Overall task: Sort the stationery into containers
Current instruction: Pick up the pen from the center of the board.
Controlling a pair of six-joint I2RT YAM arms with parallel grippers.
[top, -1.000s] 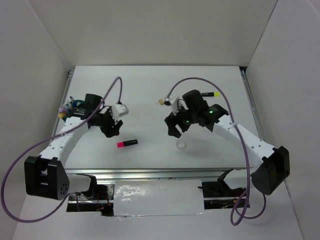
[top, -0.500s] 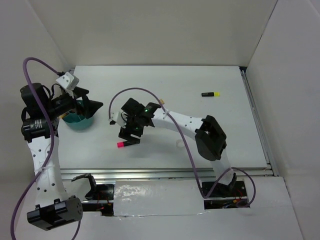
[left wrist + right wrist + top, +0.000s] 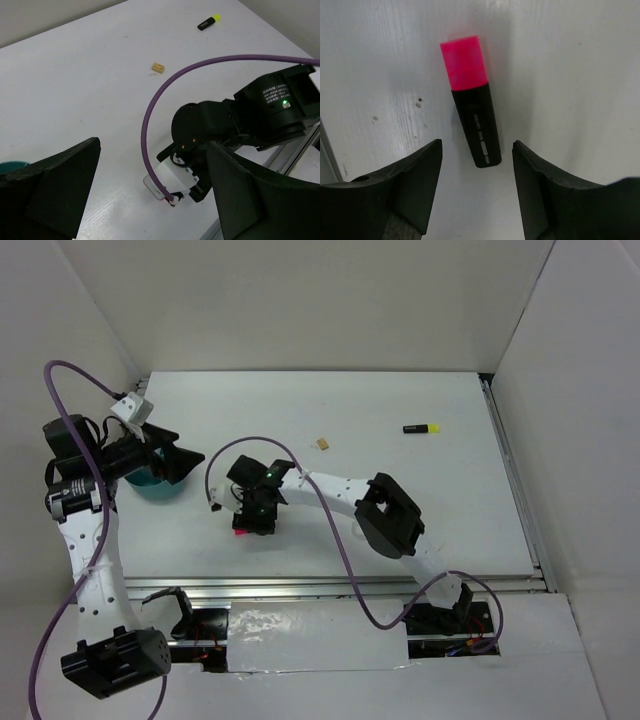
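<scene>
A pink marker with a pink cap and black body lies flat on the white table; only its pink tip shows in the top view. My right gripper is open just above it, one finger on each side of the black end. My left gripper is open and empty, raised beside the teal cup at the far left. A tan eraser and a black-yellow marker lie further back. The tape ring is hidden.
White walls enclose the table on three sides. My right arm stretches across the table's middle towards the left. A purple cable loops above the right wrist. A sliver of the teal cup's rim shows in the left wrist view.
My right arm reached across from the right half and came down over the pink marker. My left arm swung up and left to the teal cup and now hardly moves.
</scene>
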